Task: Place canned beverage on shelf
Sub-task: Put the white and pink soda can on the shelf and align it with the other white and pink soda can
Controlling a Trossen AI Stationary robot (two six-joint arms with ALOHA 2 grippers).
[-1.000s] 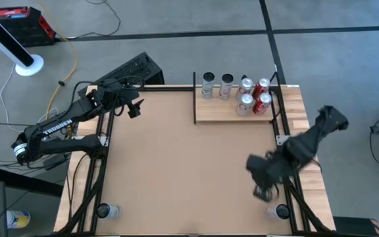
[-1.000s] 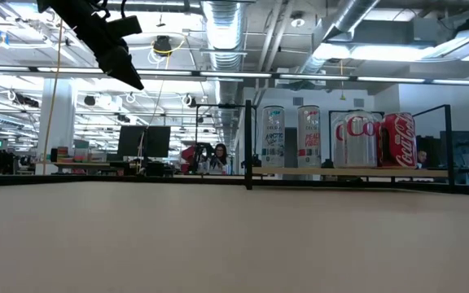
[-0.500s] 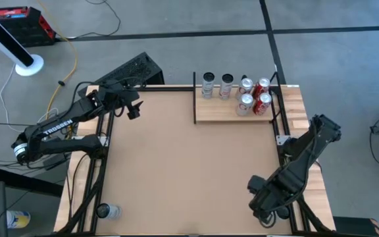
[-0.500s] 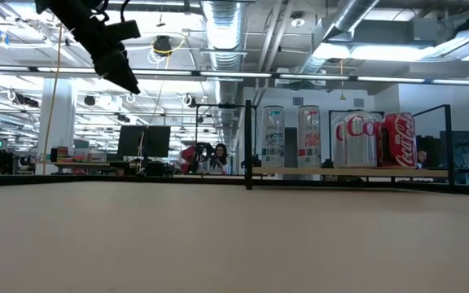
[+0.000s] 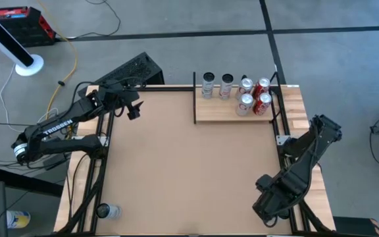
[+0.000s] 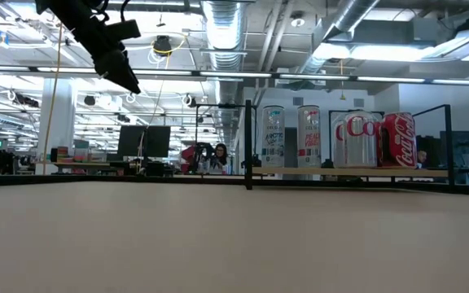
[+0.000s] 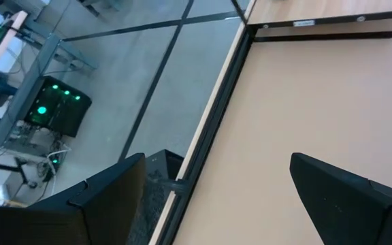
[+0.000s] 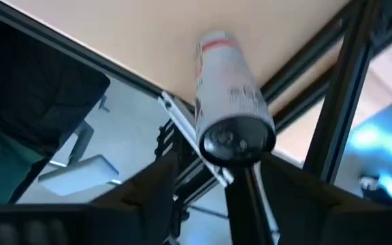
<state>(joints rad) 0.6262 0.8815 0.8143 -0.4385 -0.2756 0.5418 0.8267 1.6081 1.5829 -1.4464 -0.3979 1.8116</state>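
A silver canned beverage (image 8: 231, 102) with a red band stands at the table's near right corner. My right gripper (image 8: 220, 178) is open just above it, pointing down at its top end (image 8: 237, 139). In the high view that gripper (image 5: 272, 204) hides the can. The shelf (image 5: 219, 113), a pale wood platform with black uprights, stands at the far right of the table and bears several silver and red cans (image 5: 245, 93). My left gripper (image 5: 133, 110) hangs open and empty over the far left of the table.
Another can (image 5: 108, 210) stands at the near left corner. Black frame rails (image 8: 346, 88) run along the table's edges, close beside the near right can. The brown tabletop (image 5: 183, 171) spreads between the arms. In the low view the shelf (image 6: 348, 172) shows at the back right.
My right gripper has swung toward the table's near edge and come down over the can at the near right corner, which it now hides in the high view.
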